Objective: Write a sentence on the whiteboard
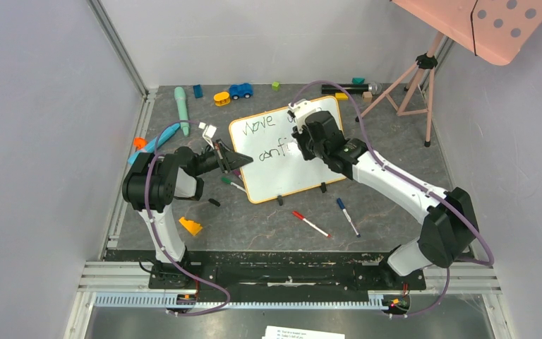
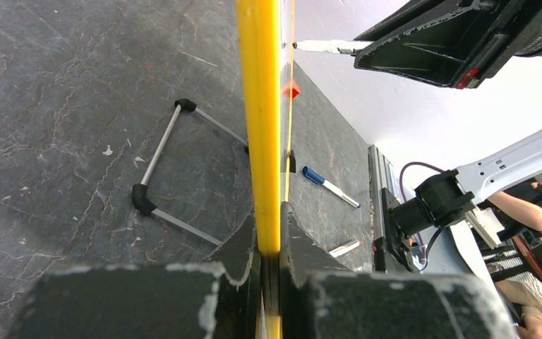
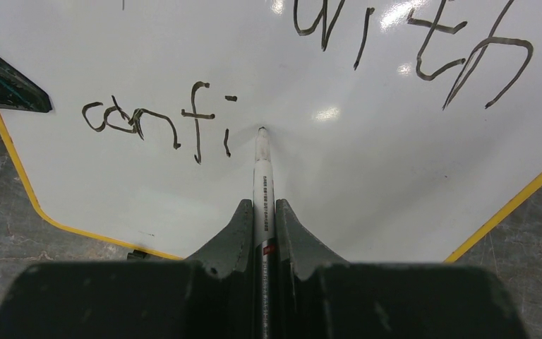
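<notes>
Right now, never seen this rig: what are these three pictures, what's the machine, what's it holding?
The machine is two robot arms bolted at the near edge of a table, each ending in a two-finger gripper.

The overhead picture looks down from above and behind the arms. The other two come from a camera on each wrist, so each shows its own fingers at the bottom.

The left gripper is clamped on the orange-framed edge of the whiteboard, steadying it. The right gripper holds a marker with its tip on the board, just after the letters "confi". That is part of the sentence; "with" shows in the row above.

Elsewhere on the table: a red marker, a blue marker, and small toys along the far edge, including a blue toy car.
</notes>
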### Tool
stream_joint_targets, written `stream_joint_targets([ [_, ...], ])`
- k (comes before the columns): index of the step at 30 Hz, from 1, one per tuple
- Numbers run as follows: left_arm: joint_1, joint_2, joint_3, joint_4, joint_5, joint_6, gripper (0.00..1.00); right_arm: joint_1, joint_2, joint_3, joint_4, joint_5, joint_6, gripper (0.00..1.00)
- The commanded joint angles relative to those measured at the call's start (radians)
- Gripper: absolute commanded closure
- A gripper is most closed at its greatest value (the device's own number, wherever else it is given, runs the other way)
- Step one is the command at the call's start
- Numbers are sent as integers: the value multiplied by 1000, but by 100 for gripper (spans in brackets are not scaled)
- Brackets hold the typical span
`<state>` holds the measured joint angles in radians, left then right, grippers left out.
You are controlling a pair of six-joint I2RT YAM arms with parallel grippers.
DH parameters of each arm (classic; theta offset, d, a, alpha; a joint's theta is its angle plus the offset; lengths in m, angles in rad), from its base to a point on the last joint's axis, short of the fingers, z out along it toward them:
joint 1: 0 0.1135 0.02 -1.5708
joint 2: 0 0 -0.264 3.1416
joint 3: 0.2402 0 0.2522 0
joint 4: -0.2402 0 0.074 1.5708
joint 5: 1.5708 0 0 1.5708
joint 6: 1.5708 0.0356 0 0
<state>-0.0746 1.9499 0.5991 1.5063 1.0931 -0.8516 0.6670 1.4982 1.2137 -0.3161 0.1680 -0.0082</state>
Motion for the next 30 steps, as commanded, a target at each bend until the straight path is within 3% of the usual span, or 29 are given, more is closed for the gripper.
stream_joint_targets([
  [1, 4, 17, -3, 51, -47, 186, 98, -6, 16, 53, 9, 33, 4, 100],
  [17, 4, 19, 0, 51, -46, 184, 98, -8, 58, 83, 7, -2, -4, 100],
  [30, 4, 21, 3, 52, -47, 184, 98, -7, -1, -13, 11, -49, 7, 100],
])
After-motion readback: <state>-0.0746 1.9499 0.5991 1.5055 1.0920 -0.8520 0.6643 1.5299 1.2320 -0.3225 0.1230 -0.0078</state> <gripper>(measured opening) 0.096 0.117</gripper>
